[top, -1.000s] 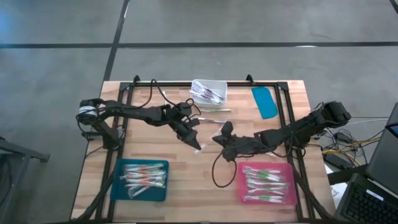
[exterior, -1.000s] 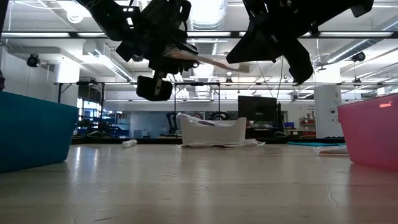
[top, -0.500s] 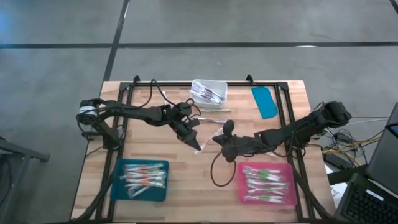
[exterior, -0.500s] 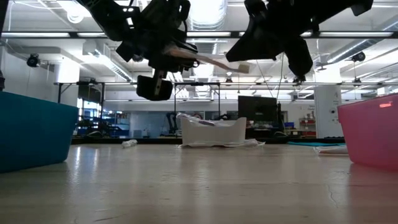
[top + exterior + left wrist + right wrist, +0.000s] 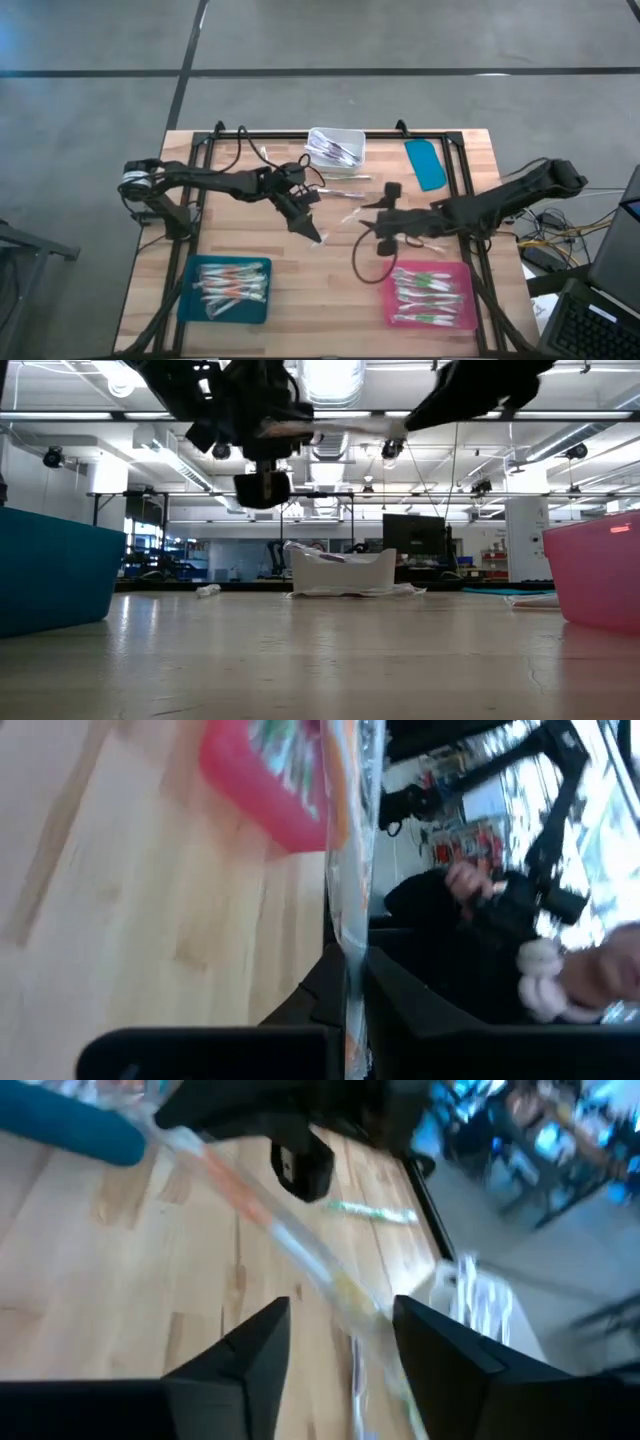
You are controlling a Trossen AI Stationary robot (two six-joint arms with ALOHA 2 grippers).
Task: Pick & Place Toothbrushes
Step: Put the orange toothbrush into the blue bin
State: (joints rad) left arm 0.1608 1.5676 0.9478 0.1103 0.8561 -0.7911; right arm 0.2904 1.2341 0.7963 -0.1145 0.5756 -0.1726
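Mid-task. The teal rectangular tray and the pink rectangular tray each hold a batch of thin whitish toothbrushes. More wait in the small white bin, and a few lie loose on the wooden table just beside it. Left gripper, above table centre, is clamped on one clear-wrapped toothbrush with an orange accent. Right gripper stands spread, the toothbrush's free end between its fingers, no grip evident. Judgement: this one is probably bound for a tray.
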